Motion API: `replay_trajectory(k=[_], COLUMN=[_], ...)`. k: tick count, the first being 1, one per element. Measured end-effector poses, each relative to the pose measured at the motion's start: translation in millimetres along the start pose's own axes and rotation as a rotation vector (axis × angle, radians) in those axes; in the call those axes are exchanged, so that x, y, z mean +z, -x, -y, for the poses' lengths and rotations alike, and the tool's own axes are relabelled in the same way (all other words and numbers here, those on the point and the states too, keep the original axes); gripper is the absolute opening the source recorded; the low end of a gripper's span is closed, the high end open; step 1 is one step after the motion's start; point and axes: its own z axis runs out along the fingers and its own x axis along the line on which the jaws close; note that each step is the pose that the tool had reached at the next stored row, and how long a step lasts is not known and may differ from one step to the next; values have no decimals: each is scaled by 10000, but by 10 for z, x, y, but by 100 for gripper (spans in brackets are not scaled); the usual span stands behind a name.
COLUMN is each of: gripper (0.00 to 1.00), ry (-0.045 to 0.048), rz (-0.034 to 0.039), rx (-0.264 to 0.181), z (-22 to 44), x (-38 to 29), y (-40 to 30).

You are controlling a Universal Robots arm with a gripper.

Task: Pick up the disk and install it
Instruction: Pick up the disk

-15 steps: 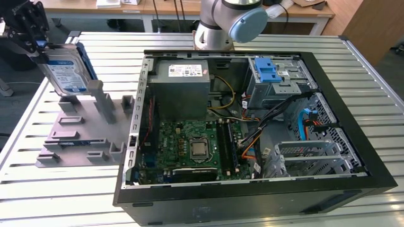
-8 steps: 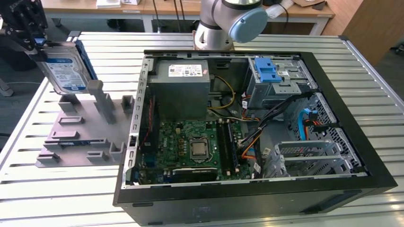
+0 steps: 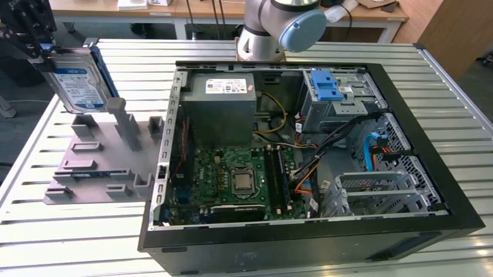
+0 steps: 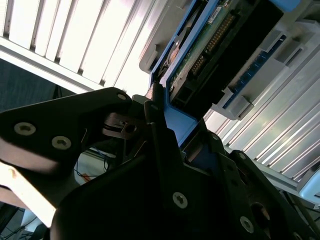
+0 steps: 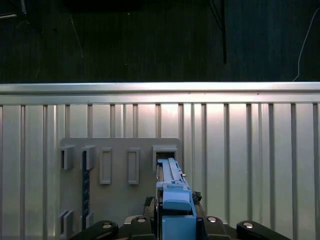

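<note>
Tool point(image 3: 45, 51) clenched on the disk point(image 3: 77, 83), at the exterior view's left, well apart from the open computer case point(image 3: 454, 190). We see the disk held upright, label face to the camera, over the grey fixture point(image 3: 96, 167) that stands on the slatted tabletop point(image 3: 77, 248). Its lower edge looks just clear of the fixture's slots; we cannot rule out light contact there.

In the second wrist view the fingers point(image 4: 155, 125) close on the blue carrier frame point(image 4: 176, 122) at 1 end of the disk, and the green circuit board point(image 4: 210, 37) on its underside faces out, away from the grip. In the first wrist view the frame's edge lines up with 1 open slot point(image 5: 165, 154) of the fixture below.

Inside the case, a blue latch point(image 3: 327, 86) sits on the drive cage at the far corner.

Handling, as we judge it:
- Rigid metal body, dense for its size, no give under the fingers
- Shock-sensitive, so no knocks against the fixture or case walls
- Bare metal faces are smooth and likely slippery; the plastic frame offers the surer hold
- The frame may flex slightly, so a square grip across both rails suits it best
- Keep contact off the circuit board and connector pins
</note>
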Motion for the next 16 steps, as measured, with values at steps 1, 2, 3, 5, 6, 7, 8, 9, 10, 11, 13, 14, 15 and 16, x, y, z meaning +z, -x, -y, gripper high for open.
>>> replay_trajectory(k=[1, 2, 3, 5, 6, 7, 8, 9, 10, 11, 13, 14, 15, 16], gripper=[37, 37, 37, 37, 37, 37, 37, 37, 37, 37, 37, 37, 37, 37], ry=[-1, -1, -1, -1, 0, -1, -2, -2, 0, 0, -2, -1, -1, -1], rz=[1, 1, 1, 1, 1, 0, 1, 1, 0, 0, 1, 0, 1, 0], rx=[0, 0, 0, 0, 0, 0, 0, 1, 1, 0, 0, 0, 0, 0], z=[0, 0, 0, 0, -1, -1, -1, -1, -1, -1, -1, -1, -1, -1], x=[-8, -16, -24, -42, -49, -56, -63, -70, -78, -87, -102, -111, -118, -127], y=[0, 0, 0, 0, 0, 0, 0, 1, 1, 1, 1, 1, 1, 1])
